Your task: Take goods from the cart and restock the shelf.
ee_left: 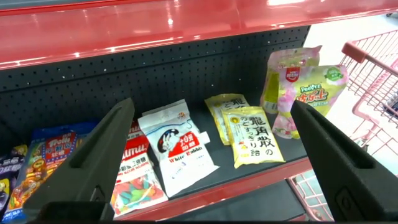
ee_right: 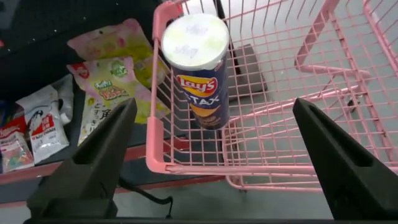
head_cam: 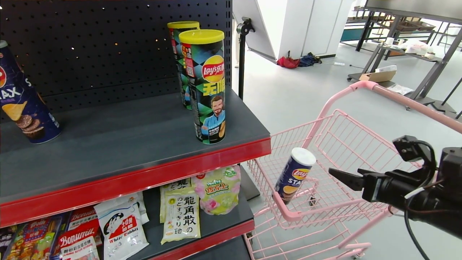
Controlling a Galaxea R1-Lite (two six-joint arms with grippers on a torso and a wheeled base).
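the can (head_cam: 294, 173) leans in a corner of the cart (head_cam: 404, 102), right of centre, propped by the wire wall. the right claw (ee_right: 214, 106) hangs at lower right, spread apart, likely to fit round it. the left claw (ee_left: 211, 104), also apart and empty, faces the bags (ee_left: 177, 146) on the lower shelf (head_cam: 225, 222).

The pink painted-wire cart (head_cam: 415, 105) is smooth and glossy. Inside it, the dark blue cylindrical chip can (head_cam: 293, 177) has a shiny wrap and a white plastic lid (head_cam: 303, 156). Beside the cart, the grey shelf board (head_cam: 119, 141) is matt.
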